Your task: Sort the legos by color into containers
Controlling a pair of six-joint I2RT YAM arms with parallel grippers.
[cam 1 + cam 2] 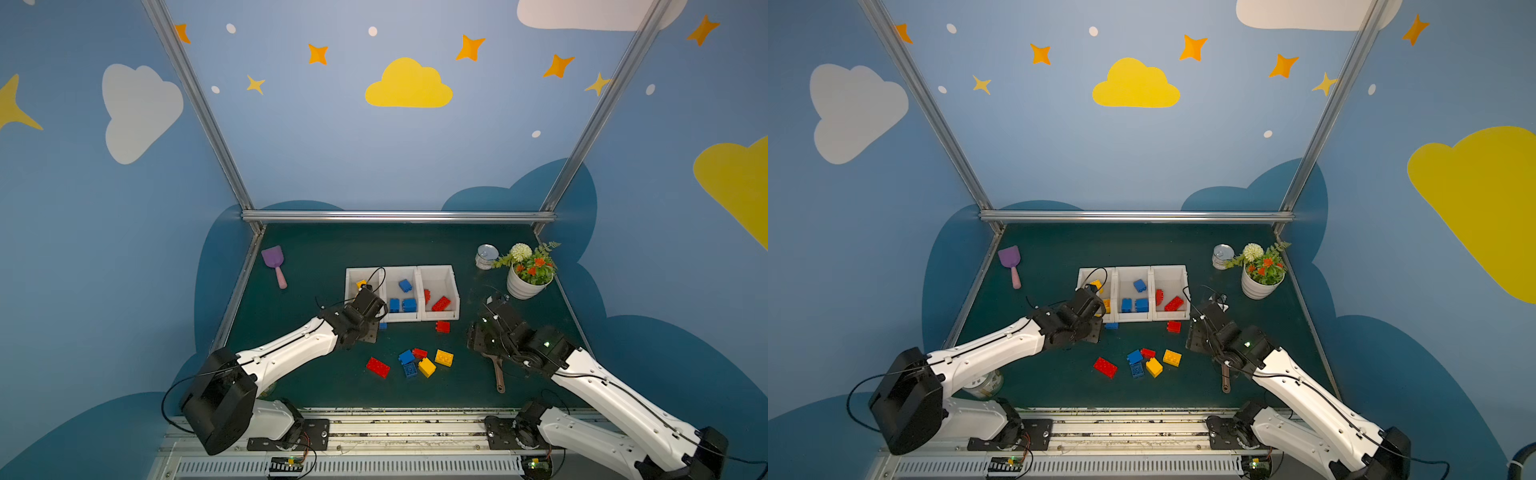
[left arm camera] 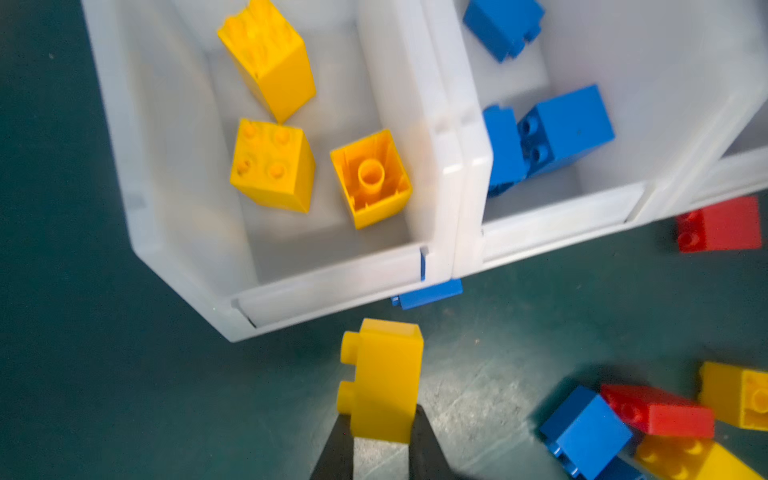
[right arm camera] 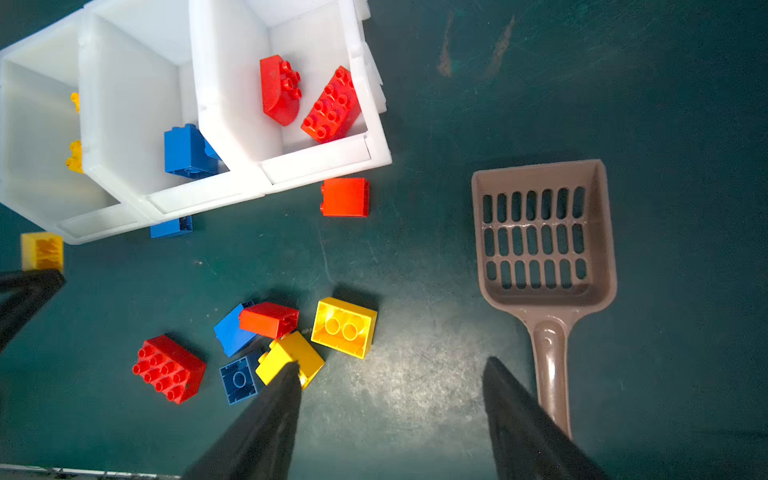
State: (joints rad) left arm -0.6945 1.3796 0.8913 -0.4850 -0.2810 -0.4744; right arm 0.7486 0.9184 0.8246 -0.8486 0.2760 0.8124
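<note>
The left gripper [image 2: 380,434] is pinching a yellow studded plastic brick [image 2: 380,378] just outside the row's nine-o'clock white plastic bin [image 2: 328,286] — yellows belong there — while the right gripper [image 3: 392,365] is hanging empty, jaws apart.

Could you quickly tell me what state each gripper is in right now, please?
Left gripper: closed, holding a yellow brick.
Right gripper: open, holding nothing.

- Blue walls [image 1: 324,145] carry painted clouds [image 1: 408,85], yellow and white, and orange stars [image 1: 470,48].
- Silver metal rails [image 1: 397,216] frame the corners above a dark green tabletop [image 1: 332,249].
</note>
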